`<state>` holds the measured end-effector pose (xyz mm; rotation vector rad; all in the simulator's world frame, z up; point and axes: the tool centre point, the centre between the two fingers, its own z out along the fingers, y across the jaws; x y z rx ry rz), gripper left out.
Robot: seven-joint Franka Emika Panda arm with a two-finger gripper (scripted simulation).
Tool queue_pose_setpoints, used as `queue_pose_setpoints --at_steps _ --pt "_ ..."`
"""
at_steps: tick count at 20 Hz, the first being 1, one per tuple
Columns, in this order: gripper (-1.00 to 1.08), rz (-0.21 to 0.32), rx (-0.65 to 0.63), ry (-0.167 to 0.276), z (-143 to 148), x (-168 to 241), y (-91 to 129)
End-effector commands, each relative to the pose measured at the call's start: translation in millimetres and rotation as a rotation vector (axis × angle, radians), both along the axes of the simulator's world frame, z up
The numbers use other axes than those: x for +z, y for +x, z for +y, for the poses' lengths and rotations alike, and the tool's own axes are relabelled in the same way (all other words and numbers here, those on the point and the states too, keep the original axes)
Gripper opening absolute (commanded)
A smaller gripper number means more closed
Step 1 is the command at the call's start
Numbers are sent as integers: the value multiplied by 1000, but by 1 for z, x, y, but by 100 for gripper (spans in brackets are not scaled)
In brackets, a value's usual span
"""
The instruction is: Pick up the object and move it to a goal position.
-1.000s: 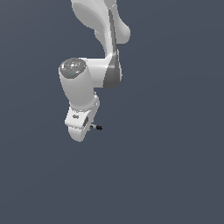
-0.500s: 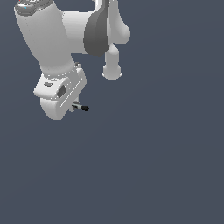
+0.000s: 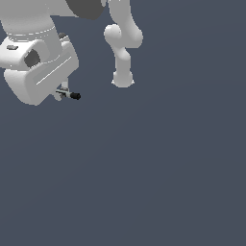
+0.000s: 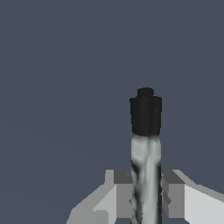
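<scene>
The white gripper (image 4: pixel 146 194) pinches the little grey stick (image 4: pixel 145 175) between its two fingers (image 4: pixel 122 194), up near the exterior view's top left, with its black cap (image 3: pixel 75 96) poking out.

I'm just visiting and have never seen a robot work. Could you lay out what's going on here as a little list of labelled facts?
setting: simulator render, plain dark grey-blue background
arm: white, enters from the top of the exterior view
gripper: white, at the exterior view's upper left
fingers: closed on either side of the pen's shaft
pen: thin, light grey shaft, black cap
cap: sticks out past the fingers, toward the exterior view's right
pen support: held by the fingers alone
goal: no marker visible
</scene>
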<state>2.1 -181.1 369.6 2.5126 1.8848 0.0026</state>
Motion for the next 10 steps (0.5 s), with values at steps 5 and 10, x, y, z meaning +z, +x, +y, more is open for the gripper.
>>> queue_pose_setpoints --at_steps 5,10 --pt "-100 2 0 0 -11 27 -2" --pt "-100 2 0 0 -14 33 -2"
